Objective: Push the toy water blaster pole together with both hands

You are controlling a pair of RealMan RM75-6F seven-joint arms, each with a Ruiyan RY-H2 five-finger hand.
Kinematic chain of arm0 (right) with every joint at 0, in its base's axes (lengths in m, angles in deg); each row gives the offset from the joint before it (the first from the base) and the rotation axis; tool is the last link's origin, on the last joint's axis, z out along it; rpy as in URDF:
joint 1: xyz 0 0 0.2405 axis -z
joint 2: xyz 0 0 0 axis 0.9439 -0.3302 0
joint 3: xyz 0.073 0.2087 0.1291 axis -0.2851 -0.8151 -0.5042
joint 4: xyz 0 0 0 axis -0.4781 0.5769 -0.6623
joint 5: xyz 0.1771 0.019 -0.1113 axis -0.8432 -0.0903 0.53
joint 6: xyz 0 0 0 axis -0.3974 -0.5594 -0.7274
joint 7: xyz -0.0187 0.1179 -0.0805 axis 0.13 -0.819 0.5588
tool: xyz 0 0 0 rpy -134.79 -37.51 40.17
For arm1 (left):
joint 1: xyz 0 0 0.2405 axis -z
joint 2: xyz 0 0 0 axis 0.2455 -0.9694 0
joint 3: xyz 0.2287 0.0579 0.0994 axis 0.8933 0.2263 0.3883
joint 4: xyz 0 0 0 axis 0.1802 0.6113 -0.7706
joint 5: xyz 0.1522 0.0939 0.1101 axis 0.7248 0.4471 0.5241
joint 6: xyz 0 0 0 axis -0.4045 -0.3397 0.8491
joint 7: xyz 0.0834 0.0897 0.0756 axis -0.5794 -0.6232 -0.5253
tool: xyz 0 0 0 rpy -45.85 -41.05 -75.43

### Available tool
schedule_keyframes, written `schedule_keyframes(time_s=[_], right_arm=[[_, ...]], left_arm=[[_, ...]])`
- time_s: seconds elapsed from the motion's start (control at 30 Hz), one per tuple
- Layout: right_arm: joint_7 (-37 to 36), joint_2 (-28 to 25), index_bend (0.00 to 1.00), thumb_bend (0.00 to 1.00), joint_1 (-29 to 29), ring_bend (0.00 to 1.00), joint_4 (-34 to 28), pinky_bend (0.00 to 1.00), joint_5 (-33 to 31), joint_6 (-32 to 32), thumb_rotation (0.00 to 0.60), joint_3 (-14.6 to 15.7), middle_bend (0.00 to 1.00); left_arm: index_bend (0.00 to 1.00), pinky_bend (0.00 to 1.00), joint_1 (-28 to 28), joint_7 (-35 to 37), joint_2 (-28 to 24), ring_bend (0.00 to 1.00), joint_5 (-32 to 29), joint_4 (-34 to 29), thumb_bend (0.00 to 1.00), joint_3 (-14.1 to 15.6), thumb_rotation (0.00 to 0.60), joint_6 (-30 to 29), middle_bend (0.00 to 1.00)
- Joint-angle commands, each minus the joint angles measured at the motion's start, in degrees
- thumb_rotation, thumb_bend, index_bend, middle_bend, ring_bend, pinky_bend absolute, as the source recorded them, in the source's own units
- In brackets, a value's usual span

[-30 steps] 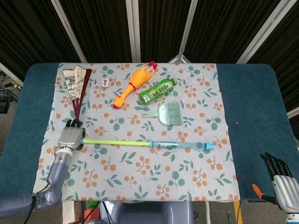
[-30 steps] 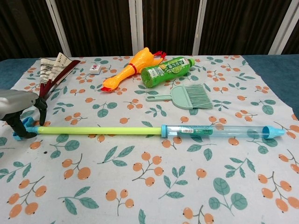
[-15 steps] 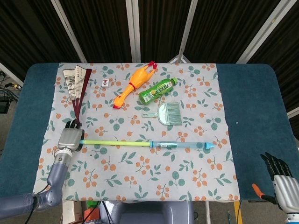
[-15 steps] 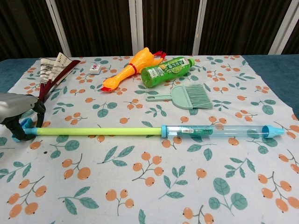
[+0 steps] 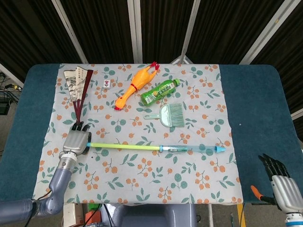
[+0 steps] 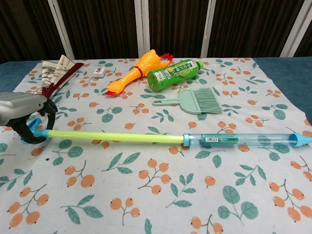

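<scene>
A floral tablecloth covers the blue table before dark slatted walls. The left hand grasps the toy water blaster pole handle. The right hand, off the table, hangs released.

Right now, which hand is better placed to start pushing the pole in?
The left hand: its fingers already wrap the handle end of the water blaster pole. The right hand hangs off the table's near right corner, well clear of the blue tip.

Both views are evenly and brightly lit from above, with only faint, soft shadows under the objects on the floral-print white tablecloth. Focus is sharp throughout and free of glare, while the dark slatted backdrop stays dim.
</scene>
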Motion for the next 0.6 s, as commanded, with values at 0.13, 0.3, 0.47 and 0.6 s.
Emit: schedule_keyframes(time_s=[0.13,0.3,0.47,0.6], right_arm=[[3.6,-1.0,0.0,0.33,-6.3,0.0,-5.3,0.0,-4.4,-7.5,0.6,-3.4,0.0],[10.3,1.1,0.0,0.33,-12.2,0.0,-8.2,0.0,-12.1,-13.7,0.6,-7.4,0.0],[20.8,5.9,0.0,0.33,-17.8,0.0,-7.3,0.0,-20.4,-17.7,0.6,-9.7,0.0],[27.0,9.1,0.0,0.33,-20.9,0.0,-5.4,0.0,-27.0,-18.9,0.6,-10.3,0.0]], left_arm=[[0.6,0.05,0.3,-2.5,-1.1,0.0,0.1,-4.2,0.53,0.2,0.6,-2.6,0.14],[0.61,0.05,0.5,-4.1,-1.4,0.0,0.1,-7.4,0.53,0.3,0.6,-4.7,0.14],[0.61,0.05,0.7,-5.9,-1.8,0.0,0.5,-10.4,0.53,0.6,0.6,-6.7,0.14],[0.61,0.05,0.8,-6.9,-2.3,0.0,0.8,-12.1,0.53,1.0,0.6,-7.6,0.14]])
